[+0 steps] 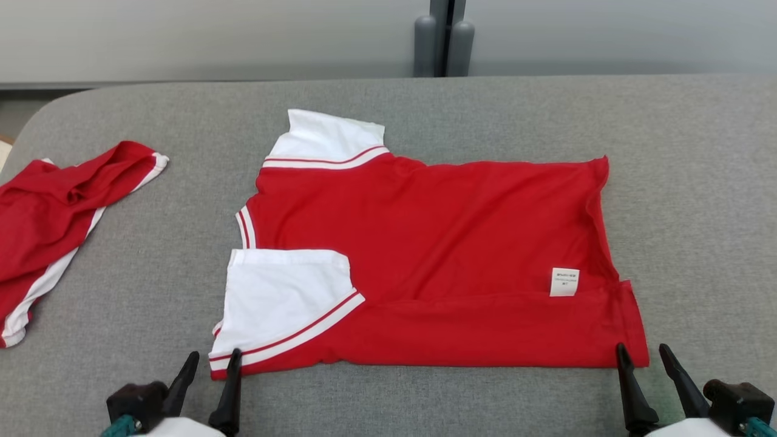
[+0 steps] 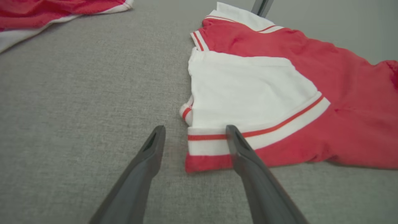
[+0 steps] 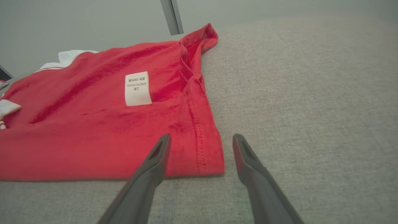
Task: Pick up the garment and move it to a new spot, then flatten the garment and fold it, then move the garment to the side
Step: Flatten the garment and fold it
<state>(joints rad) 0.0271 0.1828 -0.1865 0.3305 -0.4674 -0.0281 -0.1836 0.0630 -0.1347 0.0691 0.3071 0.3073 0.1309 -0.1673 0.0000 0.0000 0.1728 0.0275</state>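
A red garment (image 1: 437, 243) with white sleeves and red-striped cuffs lies flat in the middle of the grey table (image 1: 388, 103), its near edge folded over and a white label facing up. My left gripper (image 1: 212, 361) is open at the garment's near left corner; in the left wrist view the left gripper (image 2: 194, 137) straddles the striped cuff corner (image 2: 206, 146). My right gripper (image 1: 643, 355) is open at the near right corner; in the right wrist view the right gripper (image 3: 202, 144) frames the red hem corner (image 3: 208, 155). Neither holds cloth.
A second red garment with white stripes (image 1: 54, 224) lies crumpled at the table's left edge. A dark post with two grey cylinders (image 1: 443, 36) stands behind the table's far edge against a pale wall.
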